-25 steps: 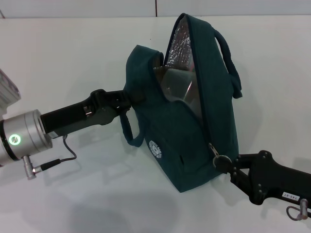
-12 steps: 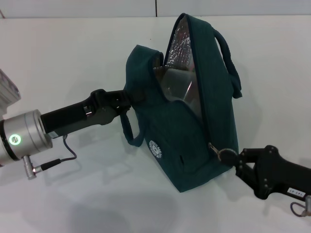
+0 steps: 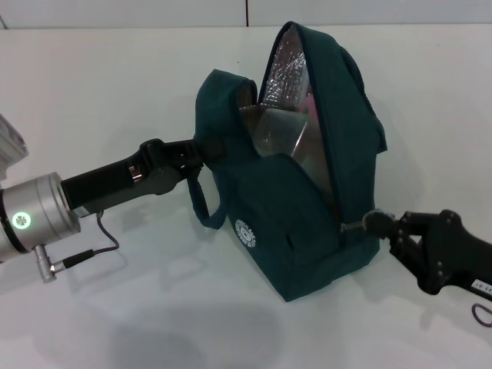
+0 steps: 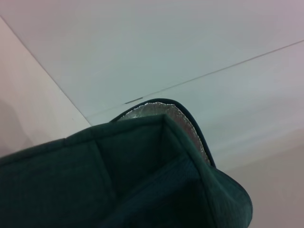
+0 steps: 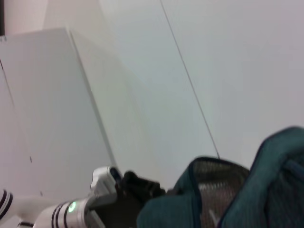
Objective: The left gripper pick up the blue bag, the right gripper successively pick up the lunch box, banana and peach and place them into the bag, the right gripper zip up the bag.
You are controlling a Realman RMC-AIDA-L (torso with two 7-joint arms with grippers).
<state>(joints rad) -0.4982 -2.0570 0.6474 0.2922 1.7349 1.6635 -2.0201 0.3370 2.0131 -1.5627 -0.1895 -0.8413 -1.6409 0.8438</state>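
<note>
The blue bag (image 3: 292,215) stands tilted on the white table, its top gaping and showing silver lining. My left gripper (image 3: 204,151) is shut on the bag's left upper edge. My right gripper (image 3: 388,227) is at the bag's lower right corner, shut on the zipper's metal ring pull (image 3: 374,221), which is drawn out to the right. A clear plastic surface of the lunch box (image 3: 278,132) shows inside the opening. The banana and peach are hidden. The left wrist view shows the bag's rim (image 4: 156,142). The right wrist view shows the bag (image 5: 270,185) and the left gripper (image 5: 137,187) beyond it.
The white table (image 3: 100,84) spreads around the bag. A dark seam line (image 3: 247,11) runs up the back wall. A loop handle (image 3: 204,207) hangs from the bag's left side below my left gripper. A cable (image 3: 84,257) hangs from the left wrist.
My right gripper has moved right and slightly up with the zipper pull. The bag has stayed in place, and its right handle has dropped flat. The left arm shifted slightly.
</note>
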